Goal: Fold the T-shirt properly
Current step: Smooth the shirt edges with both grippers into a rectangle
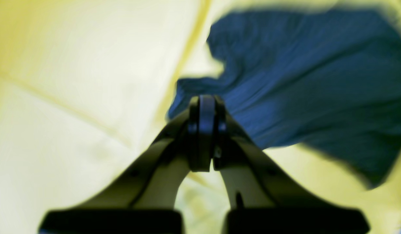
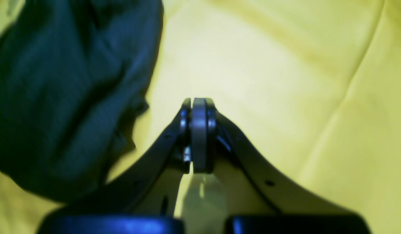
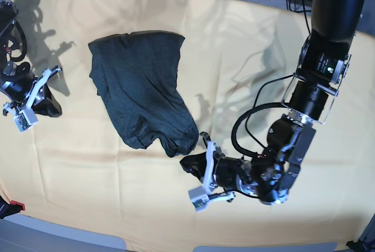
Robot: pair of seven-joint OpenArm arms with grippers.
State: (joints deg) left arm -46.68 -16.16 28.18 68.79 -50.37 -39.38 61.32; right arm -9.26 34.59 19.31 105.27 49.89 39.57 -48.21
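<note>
Dark T-shirt [image 3: 140, 85] lying on the yellow cloth [image 3: 246, 41], left of centre in the base view, roughly doubled over into a long shape narrowing toward the near end. Far edge fairly straight; near end bunched into rounded lobes with soft wrinkles. Not yet a neat fold, judging by the uneven outline.

Left gripper [image 3: 196, 170] well above the cloth, just beside the near corner of the shirt, jaws pressed together with nothing between them. From its wrist camera, same story: left gripper [image 1: 205, 100] closed and empty, blurred shirt [image 1: 304, 84] just beyond the tips and to the right. The tips do not touch the fabric edge.

Right gripper [image 3: 26, 96] well apart from the shirt, out at the left edge of the base view, also closed on nothing. From its own camera, right gripper [image 2: 198, 104] over bare yellow cloth [image 2: 284, 81], shirt [image 2: 67, 91] off to the left.

Handling, as a judgement: light, limp knit, no stiffness, likely to sag and drape from any pinch point and to drag creases along. Cloth beneath also soft, so risk of pinching both layers together. Best hold probably at a hemmed edge or corner, thin enough for the jaws; one pinch at each end of an edge to keep it taut while lifting over. Bunched near end probably needing smoothing first.
</note>
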